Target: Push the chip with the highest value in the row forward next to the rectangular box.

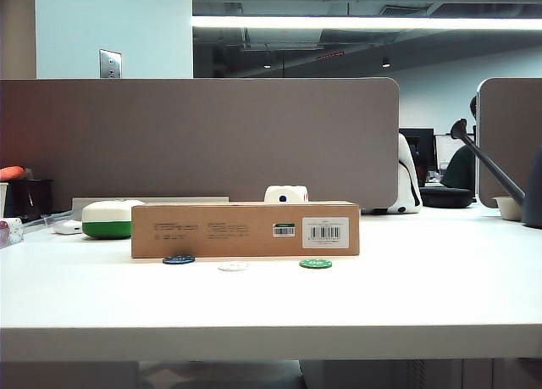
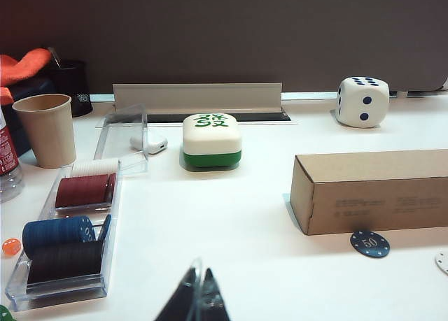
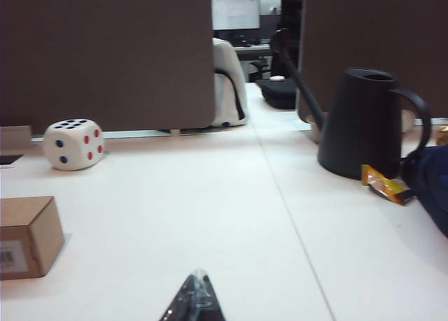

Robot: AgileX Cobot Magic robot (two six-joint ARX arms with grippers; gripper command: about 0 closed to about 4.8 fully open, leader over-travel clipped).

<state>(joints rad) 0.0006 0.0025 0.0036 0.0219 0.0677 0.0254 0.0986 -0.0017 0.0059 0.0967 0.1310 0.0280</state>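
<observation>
Already the push looks finished to me: the rectangular box (image 1: 245, 230) lies long on the table, and the chip (image 2: 370, 243), marked 50, sits just beside its front face, closer to the box than the white chip (image 1: 233, 267) and the green chip (image 1: 315, 263) of the row. I judge the next move needs only a retreat. The left gripper (image 2: 197, 301) hovers high, well away from the box, fingers pressed together. The right gripper (image 3: 197, 302) also looks pressed together, beyond the box's barcode end.

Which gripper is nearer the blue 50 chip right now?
Left. The left gripper sees the blue chip close by against the rectangular box. The right gripper sees only the box's barcode end; the chip is out of its view.
</observation>
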